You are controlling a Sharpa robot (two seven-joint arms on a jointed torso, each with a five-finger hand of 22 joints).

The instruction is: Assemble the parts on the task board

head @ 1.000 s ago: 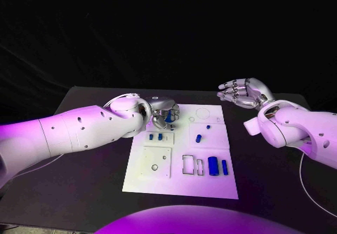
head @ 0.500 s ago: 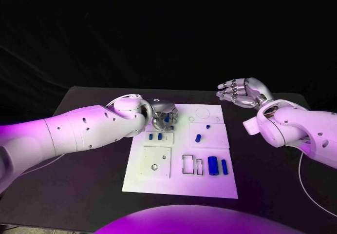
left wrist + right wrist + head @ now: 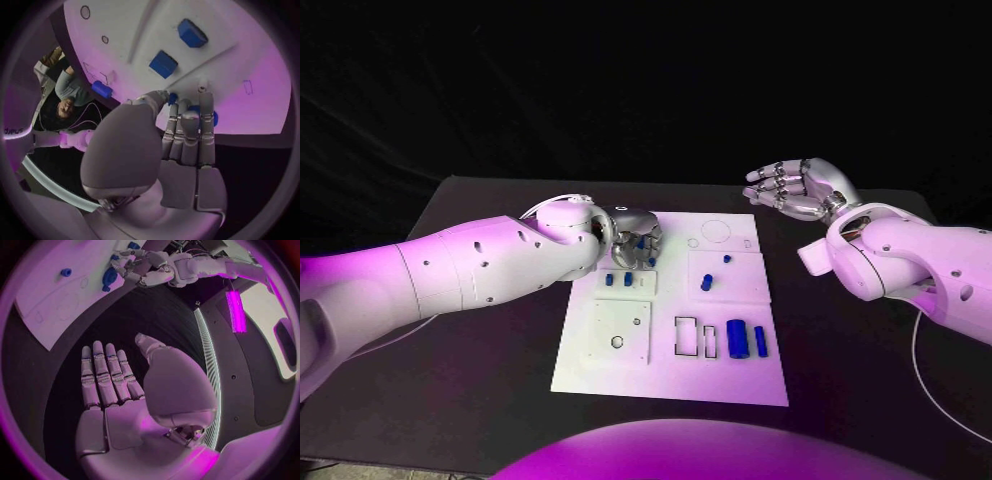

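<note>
The left hand [image 3: 635, 236] is curling its fingertips [image 3: 172, 98] around a small blue part [image 3: 211, 118] over the far left corner of the white board [image 3: 674, 377]. The right hand [image 3: 795, 187] is hovering open and empty, off the board's far right corner and well apart from the other blue parts [image 3: 746, 342].

The task board [image 3: 603, 370] lay in the middle of the counter [image 3: 473, 400], with one hand at its far corner and one off to the side.

The left hand [image 3: 635, 237] was over the board's far left corner, its fingertips [image 3: 173, 98] down among small parts [image 3: 629, 280] there. More parts [image 3: 708, 282] sat in the middle of the board, and two longer ones [image 3: 747, 341] lay side by side near the right edge. The right hand [image 3: 792, 189] was up above the counter, to the right of the board and well apart from it.
</note>
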